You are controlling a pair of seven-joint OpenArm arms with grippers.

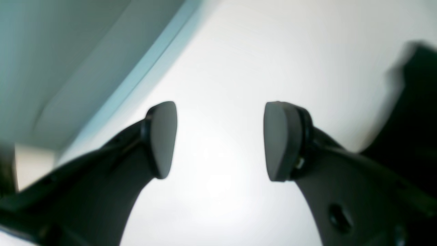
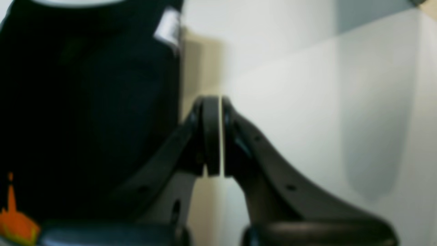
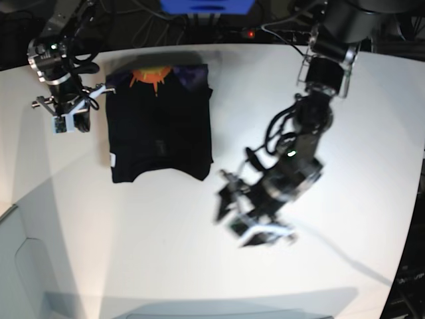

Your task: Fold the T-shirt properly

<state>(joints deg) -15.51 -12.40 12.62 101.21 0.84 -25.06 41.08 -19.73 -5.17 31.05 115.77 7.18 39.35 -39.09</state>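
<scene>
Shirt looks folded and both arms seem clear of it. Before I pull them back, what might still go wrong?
1. The left hand is open, blurred as if moving, beside the T-shirt; a sweep toward its right edge might drag the fold open.
2. The right hand is shut, next to the shirt's edge by the white tag; retracting across the cloth may snag it.
3. The shirt's bottom edge looks uneven, so a nudge may loosen it.

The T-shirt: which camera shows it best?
The base view: the whole folded T-shirt lies flat on the white table, print visible. The right wrist view shows only a blurred black side with a white tag and some of the orange print; the left wrist view only a dark edge.
</scene>
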